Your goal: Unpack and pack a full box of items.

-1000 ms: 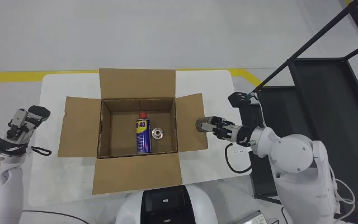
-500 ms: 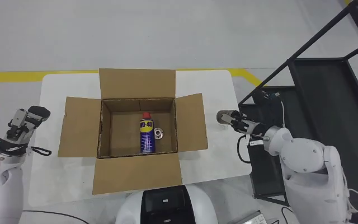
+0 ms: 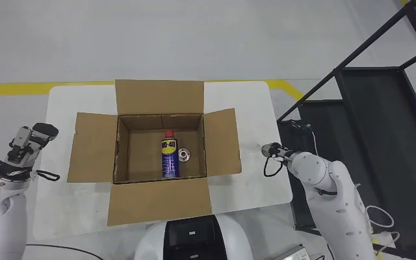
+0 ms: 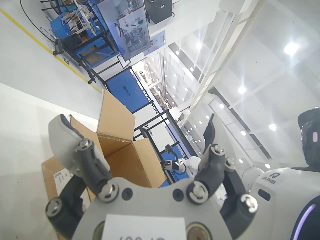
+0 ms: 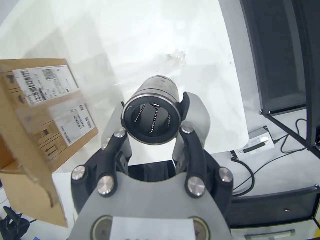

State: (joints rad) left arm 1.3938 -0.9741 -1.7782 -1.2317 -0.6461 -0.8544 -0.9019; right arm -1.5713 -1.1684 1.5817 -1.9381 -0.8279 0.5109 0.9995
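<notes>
While the white bench point(image 3: 250, 107) carries the cardboard box point(image 3: 159, 97) at its centre, all four box flaps lie folded outward and the interior is exposed. On the box floor lies a spray can point(image 3: 168, 156) with a blue body, a yellow band and a red cap, the cap pointing toward the far wall. The left pincer point(image 4: 134, 126) sits off the left edge of the bench with its fingers spread and nothing between them. The right pincer point(image 5: 153, 116) sits above the right edge of the bench, apart from the right flap, and pinches a linear bearing point(image 5: 157, 92): a steel cylinder with a black end ring and rows of balls inside the bore. A small round metal fitting point(image 3: 184, 154) lies just beside the can.
</notes>
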